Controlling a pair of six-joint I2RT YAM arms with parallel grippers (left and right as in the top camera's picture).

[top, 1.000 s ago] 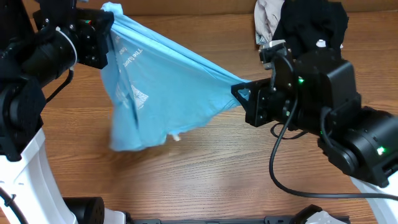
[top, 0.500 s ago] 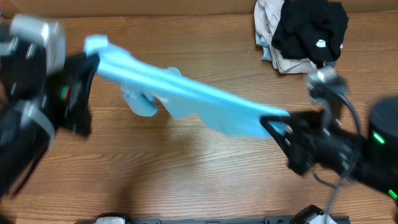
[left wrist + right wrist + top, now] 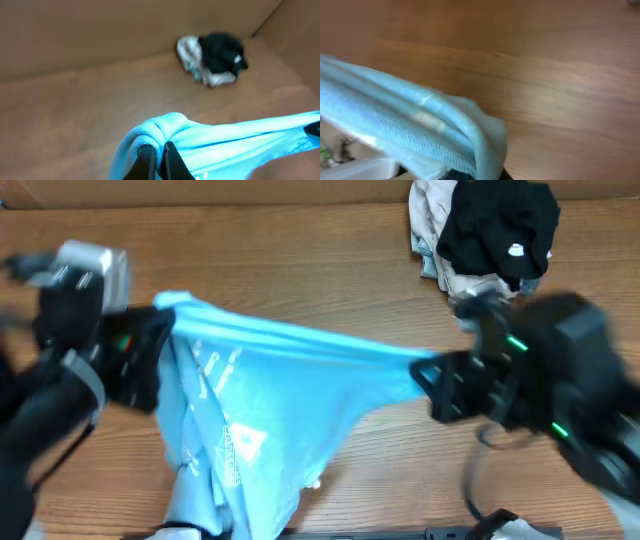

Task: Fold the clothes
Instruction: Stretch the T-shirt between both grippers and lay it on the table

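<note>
Stretching left to right across mid-frame, the light-blue T-shirt (image 3: 265, 395) is strung between the left gripper (image 3: 160, 335) and right gripper (image 3: 425, 375), each clamped on one end, its body sagging lower left, the black garment (image 3: 500, 220) and beige garments (image 3: 430, 210) well clear at upper right.

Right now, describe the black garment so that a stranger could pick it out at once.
Look to the far right corner of the wooden table. There the black garment lies bunched on top of the cream garments. It alone is dark, and it carries a small white mark.
</note>
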